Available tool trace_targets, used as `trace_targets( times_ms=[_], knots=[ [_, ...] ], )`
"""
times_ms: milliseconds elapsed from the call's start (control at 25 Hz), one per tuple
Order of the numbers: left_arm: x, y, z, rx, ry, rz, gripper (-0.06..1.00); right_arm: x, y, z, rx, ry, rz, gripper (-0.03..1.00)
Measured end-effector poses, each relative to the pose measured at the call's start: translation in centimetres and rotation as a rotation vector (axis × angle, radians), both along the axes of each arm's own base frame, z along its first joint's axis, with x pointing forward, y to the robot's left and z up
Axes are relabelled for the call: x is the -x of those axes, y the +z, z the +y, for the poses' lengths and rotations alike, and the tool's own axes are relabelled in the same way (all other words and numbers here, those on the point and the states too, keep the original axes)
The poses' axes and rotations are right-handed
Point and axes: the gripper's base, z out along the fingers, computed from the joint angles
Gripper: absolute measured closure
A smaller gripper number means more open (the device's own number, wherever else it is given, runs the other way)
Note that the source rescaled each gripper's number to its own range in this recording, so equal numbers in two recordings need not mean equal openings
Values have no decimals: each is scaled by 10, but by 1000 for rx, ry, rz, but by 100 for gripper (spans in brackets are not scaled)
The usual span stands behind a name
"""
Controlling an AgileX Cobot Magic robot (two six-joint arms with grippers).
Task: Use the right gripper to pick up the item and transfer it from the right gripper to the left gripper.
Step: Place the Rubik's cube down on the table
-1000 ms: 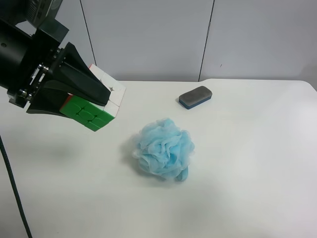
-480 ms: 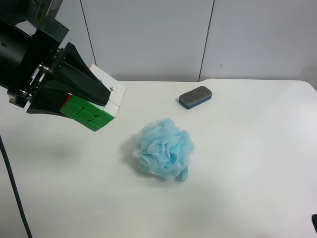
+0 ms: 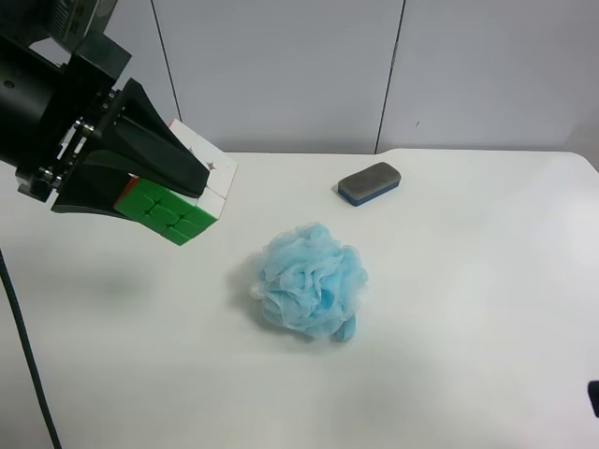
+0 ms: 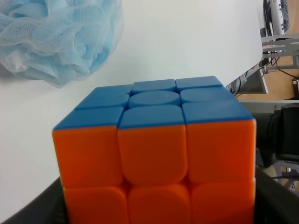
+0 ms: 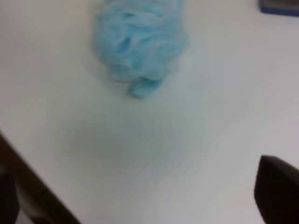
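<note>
The puzzle cube (image 3: 170,211) hangs above the table at the exterior high view's left, with green, white and a little red showing. The left gripper (image 3: 187,183) is shut on it. In the left wrist view the cube (image 4: 154,154) fills the lower middle of the frame, showing orange and blue faces, and a black finger (image 4: 276,201) presses its side. The right gripper (image 5: 145,196) is open and empty, its blurred fingertips (image 5: 278,186) high over bare table. In the exterior high view only a dark sliver (image 3: 593,397) shows at the lower right edge.
A fluffy light-blue bath sponge (image 3: 312,281) lies mid-table and also shows in the right wrist view (image 5: 138,39) and the left wrist view (image 4: 51,37). A grey-and-blue eraser (image 3: 370,182) lies at the back. The table's edge (image 5: 32,186) runs beside the right gripper.
A dark sliver has come into the exterior high view's lower right edge. The left gripper and the cube have not moved.
</note>
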Motion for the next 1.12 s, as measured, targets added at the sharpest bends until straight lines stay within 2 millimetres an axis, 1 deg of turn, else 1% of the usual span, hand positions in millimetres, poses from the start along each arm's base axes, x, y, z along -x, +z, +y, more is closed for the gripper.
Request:
trace_targets(
  times_ms=[160, 360, 600, 720, 880, 1120],
  knots=[
    [-1, 0, 1, -7, 9, -13, 93, -1, 1, -7, -16, -179, -19, -3],
    [-4, 0, 1, -7, 26, -33, 93, 17, 4, -21, -91, -405, -144, -3],
    [-4, 0, 1, -9, 18, -42, 93, 30, 5, -25, -116, -604, -232, -3],
    [-4, 0, 1, -11, 21, -49, 93, 32, 4, -26, -117, -647, -248, -3],
    [-7, 0, 2, -20, 42, -78, 93, 32, 4, -26, -117, -651, -249, -3],
    [-11, -9, 10, -161, 7, -141, 93, 32, 4, -26, -116, -653, -249, -3]
  ],
)
